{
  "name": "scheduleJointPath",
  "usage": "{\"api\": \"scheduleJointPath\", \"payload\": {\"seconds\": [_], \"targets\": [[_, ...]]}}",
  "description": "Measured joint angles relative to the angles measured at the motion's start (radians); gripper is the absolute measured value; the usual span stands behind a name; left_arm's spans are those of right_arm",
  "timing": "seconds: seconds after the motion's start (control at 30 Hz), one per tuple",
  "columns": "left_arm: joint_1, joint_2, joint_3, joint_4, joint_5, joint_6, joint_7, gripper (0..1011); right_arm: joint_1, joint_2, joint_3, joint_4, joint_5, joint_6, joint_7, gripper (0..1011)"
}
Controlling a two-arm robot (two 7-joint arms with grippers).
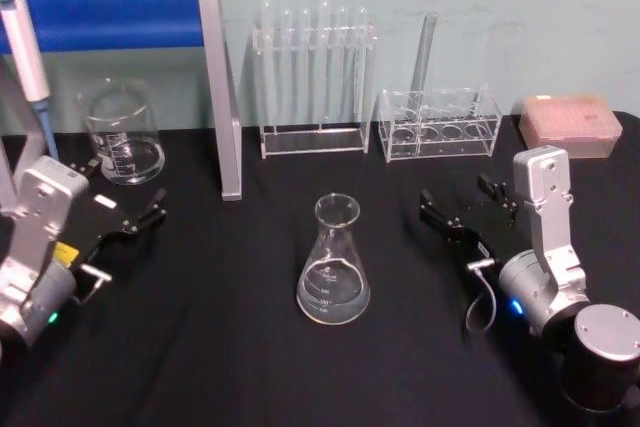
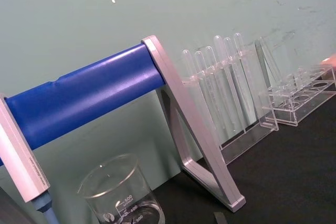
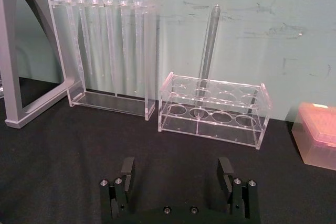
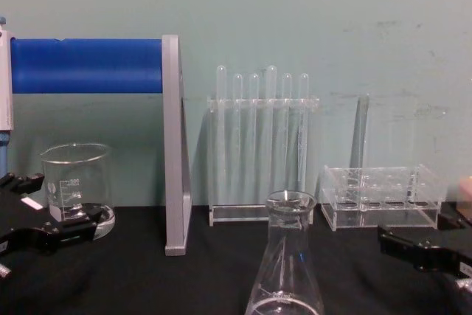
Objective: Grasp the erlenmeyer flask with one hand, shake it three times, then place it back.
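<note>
The erlenmeyer flask [image 1: 334,262] stands upright on the black table [image 1: 220,347], in the middle before me, with nothing touching it. It is well in front of the tall test tube rack [image 1: 312,82] and between my two arms.

My right gripper [image 1: 455,207] is held above the table, to the right of the flask and apart from it; its fingers [image 3: 127,167] are spread wide and hold nothing. My left gripper [image 1: 135,215] is on the other side near the beaker [image 1: 122,134], also spread and empty, and I leave it parked there.

So I judge the task is at its very beginning: the grasp is not yet made. For the next move I must bring the right gripper toward the flask, put the fingers around the narrow neck, and close gently, because the glass is smooth and can slip.
</note>
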Motion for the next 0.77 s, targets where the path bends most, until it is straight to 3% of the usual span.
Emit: {"api": "scheduleJointPath", "payload": {"seconds": [0.77], "targets": [[0.000, 0.000, 0.000, 0.000, 0.000, 0.000, 0.000, 1001, 0.000, 0.000, 0.000, 0.000, 0.000, 0.000, 0.000, 1000]]}}
